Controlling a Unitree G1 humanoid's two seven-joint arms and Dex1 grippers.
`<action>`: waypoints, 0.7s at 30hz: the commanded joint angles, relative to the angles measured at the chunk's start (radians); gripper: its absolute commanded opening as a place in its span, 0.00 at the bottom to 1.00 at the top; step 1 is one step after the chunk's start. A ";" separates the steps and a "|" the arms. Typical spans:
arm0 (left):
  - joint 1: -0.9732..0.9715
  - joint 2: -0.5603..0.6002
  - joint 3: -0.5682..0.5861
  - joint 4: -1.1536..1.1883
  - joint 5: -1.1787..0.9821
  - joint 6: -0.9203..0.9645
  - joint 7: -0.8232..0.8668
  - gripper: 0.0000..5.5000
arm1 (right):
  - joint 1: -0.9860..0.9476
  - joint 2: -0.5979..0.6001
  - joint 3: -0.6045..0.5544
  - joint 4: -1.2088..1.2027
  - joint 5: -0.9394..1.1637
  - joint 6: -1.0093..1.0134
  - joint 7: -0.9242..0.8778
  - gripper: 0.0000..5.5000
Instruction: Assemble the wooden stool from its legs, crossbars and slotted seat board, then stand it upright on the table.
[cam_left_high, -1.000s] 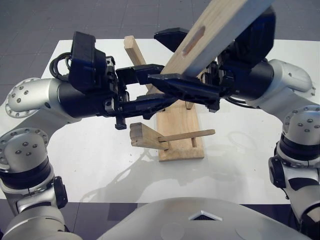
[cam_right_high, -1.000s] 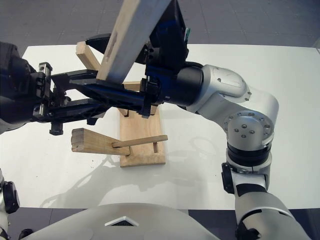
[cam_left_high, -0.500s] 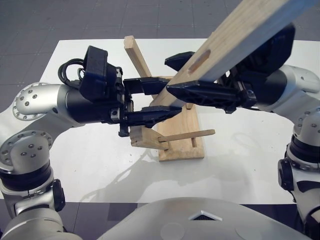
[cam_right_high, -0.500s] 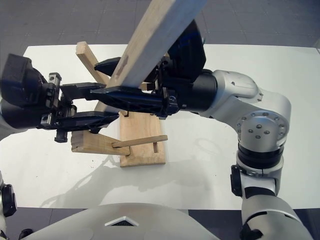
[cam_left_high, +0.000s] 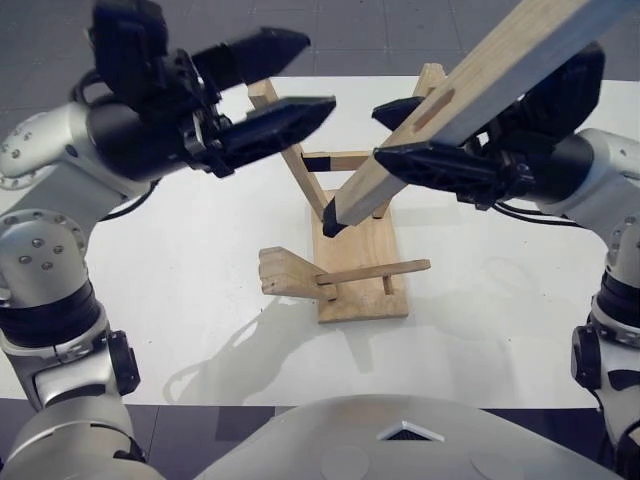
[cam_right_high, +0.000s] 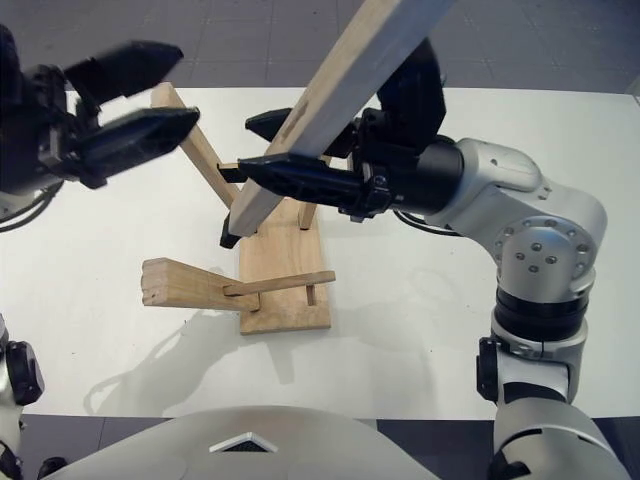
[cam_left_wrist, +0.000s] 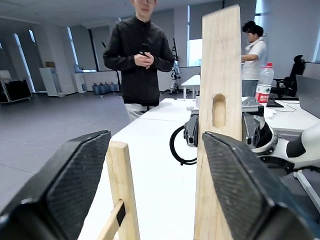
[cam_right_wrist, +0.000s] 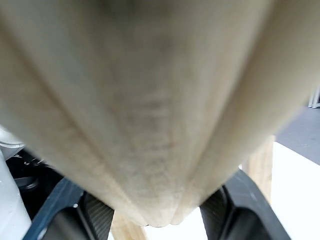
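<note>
Here right gripper (cam_left_high: 392, 130) pinches 1 leg (cam_left_high: 480, 70) over seat board (cam_left_high: 362, 248); left gripper (cam_left_high: 318, 72) spread.

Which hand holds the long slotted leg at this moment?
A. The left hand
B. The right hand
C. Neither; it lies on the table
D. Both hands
B: the right hand is clamped on the slotted leg, which hangs tilted above the seat board, while the left hand is open, holds nothing and stands apart from it.
</note>
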 joint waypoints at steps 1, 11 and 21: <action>0.040 0.048 0.127 0.005 -0.021 -0.007 0.014 0.72 | 0.024 -0.077 -0.103 -0.007 -0.004 -0.010 0.024 0.37; 0.579 0.093 0.351 -0.032 0.181 -0.133 -0.296 0.72 | 0.427 -0.293 -0.400 -0.009 -0.108 -0.065 0.289 0.37; 0.574 0.049 -0.116 0.117 0.745 -0.318 -0.157 0.72 | 0.557 -0.299 -0.178 0.140 -0.453 -0.322 0.544 0.37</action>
